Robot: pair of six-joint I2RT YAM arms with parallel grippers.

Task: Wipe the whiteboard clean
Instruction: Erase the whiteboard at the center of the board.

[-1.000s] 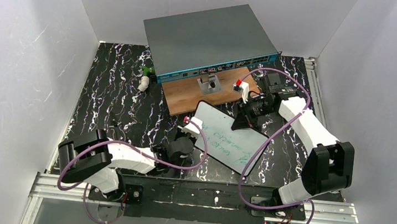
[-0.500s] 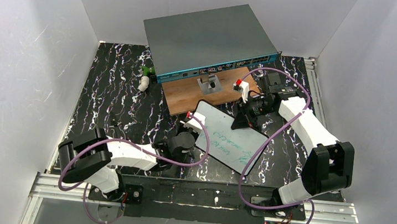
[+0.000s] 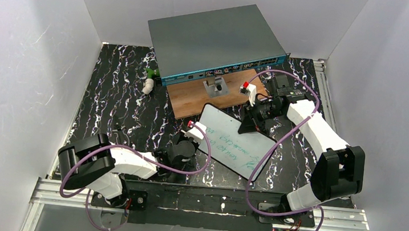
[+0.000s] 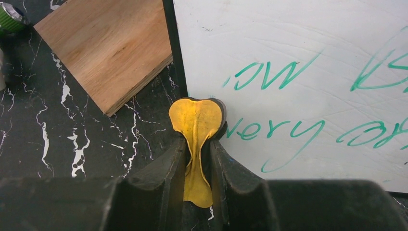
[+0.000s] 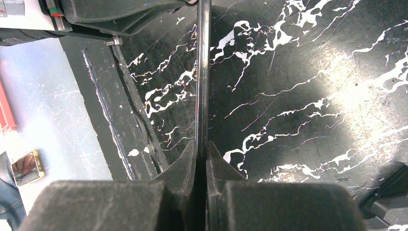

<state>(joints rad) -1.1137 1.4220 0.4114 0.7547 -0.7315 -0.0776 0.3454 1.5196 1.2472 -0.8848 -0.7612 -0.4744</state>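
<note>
The whiteboard (image 3: 233, 144) lies tilted on the black marble table and carries green handwriting (image 4: 269, 74). My left gripper (image 3: 197, 133) is at its left edge, shut on a yellow eraser pad (image 4: 197, 118) pinched between the fingers. In the left wrist view the left gripper (image 4: 198, 139) holds the pad against the board's dark rim, beside the word "very". My right gripper (image 3: 253, 120) is at the board's far right edge. In the right wrist view the right gripper (image 5: 202, 149) is shut on the thin whiteboard (image 5: 202, 72), seen edge-on.
A large grey box with a teal front (image 3: 216, 36) stands at the back. A brown wooden board (image 3: 192, 103) lies before it, with a small metal part (image 3: 215, 87) on top. A green and white object (image 3: 148, 81) sits at the back left. White walls enclose the table.
My left gripper pushed the yellow pad a little farther along the board's left edge, then drew back toward me. The right arm and the board have not moved.
</note>
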